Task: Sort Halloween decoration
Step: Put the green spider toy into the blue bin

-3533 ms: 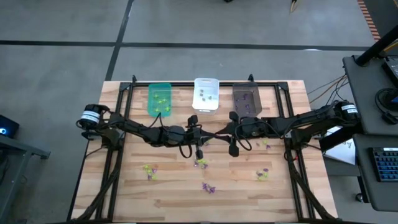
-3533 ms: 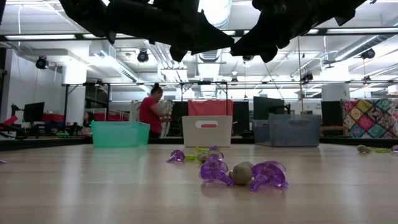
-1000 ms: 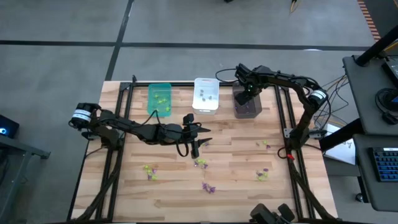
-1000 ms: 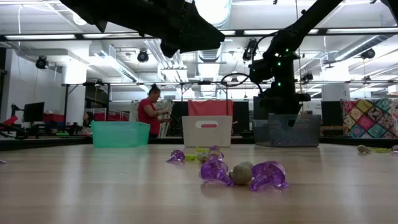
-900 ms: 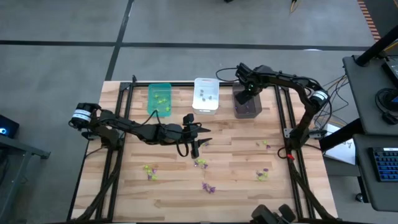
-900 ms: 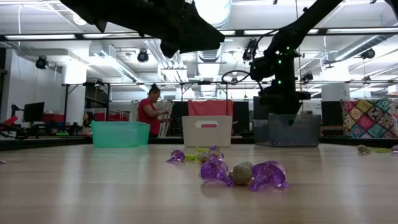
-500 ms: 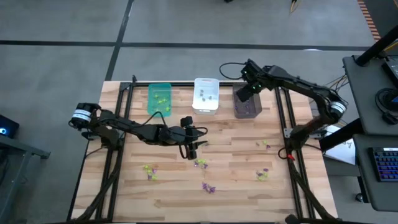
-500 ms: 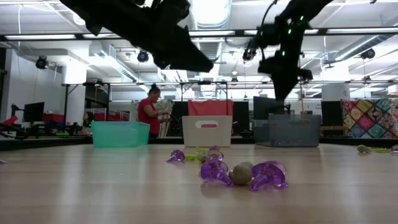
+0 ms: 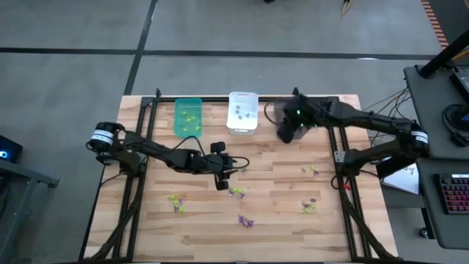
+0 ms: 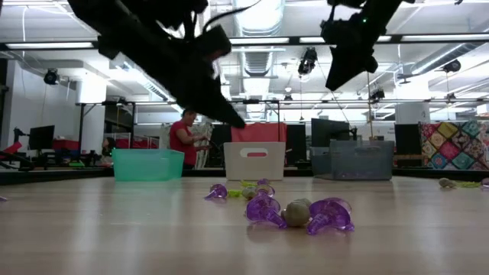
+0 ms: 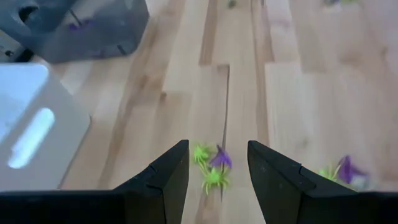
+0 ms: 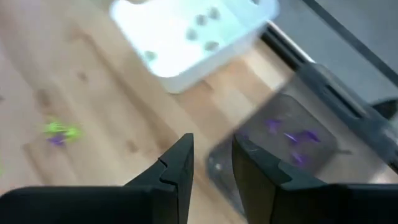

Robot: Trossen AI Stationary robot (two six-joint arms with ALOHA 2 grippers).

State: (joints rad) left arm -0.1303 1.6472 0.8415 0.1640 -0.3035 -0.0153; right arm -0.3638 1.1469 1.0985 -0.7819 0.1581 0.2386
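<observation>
Left wrist view: left pincer (image 11: 217, 163) open, empty

We can read no text, label, brand, number or sign in any view; nothing on the bins, the arms or the room carries legible writing.

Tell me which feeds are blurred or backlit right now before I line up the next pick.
Right wrist view: motion-smeared, white bin and dark grey bin both soft. Left wrist view: far bins soft, trinket cluster between the fingers fairly clear. Low view: arms silhouetted against ceiling lights, purple trinkets sharp. High view: evenly lit.
</observation>
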